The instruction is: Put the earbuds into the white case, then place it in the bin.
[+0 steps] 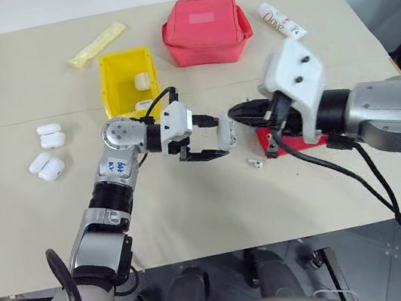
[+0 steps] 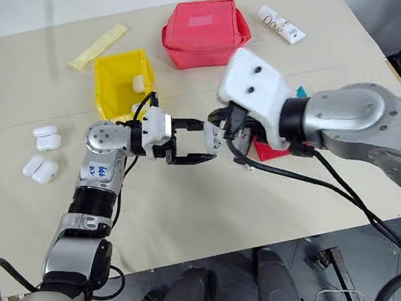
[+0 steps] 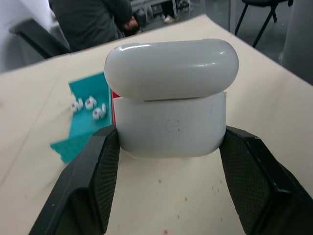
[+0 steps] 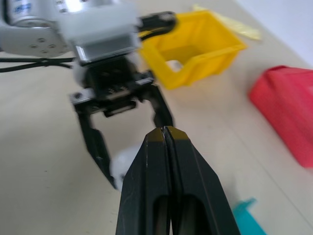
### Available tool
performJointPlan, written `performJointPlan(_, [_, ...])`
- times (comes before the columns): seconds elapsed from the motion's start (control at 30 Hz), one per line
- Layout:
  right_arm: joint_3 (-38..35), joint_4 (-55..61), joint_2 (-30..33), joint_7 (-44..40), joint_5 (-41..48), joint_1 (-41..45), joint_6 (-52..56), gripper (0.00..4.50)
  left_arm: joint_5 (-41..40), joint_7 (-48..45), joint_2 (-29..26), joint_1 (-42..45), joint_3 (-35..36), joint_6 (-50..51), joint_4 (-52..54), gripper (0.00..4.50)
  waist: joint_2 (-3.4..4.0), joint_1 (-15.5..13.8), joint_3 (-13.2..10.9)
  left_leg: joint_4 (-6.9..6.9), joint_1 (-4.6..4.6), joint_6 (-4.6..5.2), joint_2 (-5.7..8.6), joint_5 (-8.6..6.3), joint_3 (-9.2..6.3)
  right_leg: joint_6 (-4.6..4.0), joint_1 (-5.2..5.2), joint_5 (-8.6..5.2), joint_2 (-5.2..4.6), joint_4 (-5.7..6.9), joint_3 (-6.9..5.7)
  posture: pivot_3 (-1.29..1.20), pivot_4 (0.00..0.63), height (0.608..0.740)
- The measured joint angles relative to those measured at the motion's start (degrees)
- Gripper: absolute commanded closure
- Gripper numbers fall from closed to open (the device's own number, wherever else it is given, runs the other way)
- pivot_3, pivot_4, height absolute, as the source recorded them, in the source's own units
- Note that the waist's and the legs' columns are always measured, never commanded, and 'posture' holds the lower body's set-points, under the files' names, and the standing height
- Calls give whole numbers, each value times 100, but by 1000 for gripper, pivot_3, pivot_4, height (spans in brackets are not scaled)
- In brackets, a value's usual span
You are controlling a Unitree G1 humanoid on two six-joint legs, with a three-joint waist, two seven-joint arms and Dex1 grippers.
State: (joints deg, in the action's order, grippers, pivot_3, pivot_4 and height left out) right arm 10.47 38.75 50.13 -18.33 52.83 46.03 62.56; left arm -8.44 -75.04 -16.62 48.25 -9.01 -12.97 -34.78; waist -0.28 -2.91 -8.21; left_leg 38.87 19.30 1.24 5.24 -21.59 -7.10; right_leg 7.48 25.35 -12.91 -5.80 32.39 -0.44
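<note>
Beige tabletop: my left gripper (image 1: pixel 213 142) pinches the glossy white rounded case (image 3: pixel 171 98), lid ajar, at centre; right gripper (image 4: pixel 165 133) fingers pressed together. Yellow plastic bin (image 1: pixel 108 81) at eleven o'clock. I'd press the lid shut squarely.

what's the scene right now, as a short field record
left gripper: shut on the white case, held above the table
case lid: sitting closed or nearly closed
right gripper: shut, holding nothing, close to the case
bin: behind the left arm, with white cases inside
spare cases: two, on the table at the left
earbud: loose on the table by the red tray
blue tray: holds more earbuds
</note>
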Motion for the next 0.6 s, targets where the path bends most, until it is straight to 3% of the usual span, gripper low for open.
performJointPlan(0.1, [294,-246,-379,-105,-258,150,24,4445,48,-2,45,86,-90,-8,-50,1776,-2,-19,1,2,1,0,1,0,-4,0,0,0,-1,2,-2,0,150,740])
performJointPlan(0.33, [470,-494,-436,-509,-831,-196,-9,4445,72,-16,45,165,-108,-84,-243,1776,-2,1,1,2,2,1,2,1,-2,0,2,1,0,4,-3,0,150,740])
performJointPlan(0.6, [-458,-245,140,-752,-891,-1150,139,4445,-63,-29,-124,152,126,-96,-316,1776,-4,-8,0,3,3,1,-1,0,-2,0,2,1,0,3,-5,0,150,740])
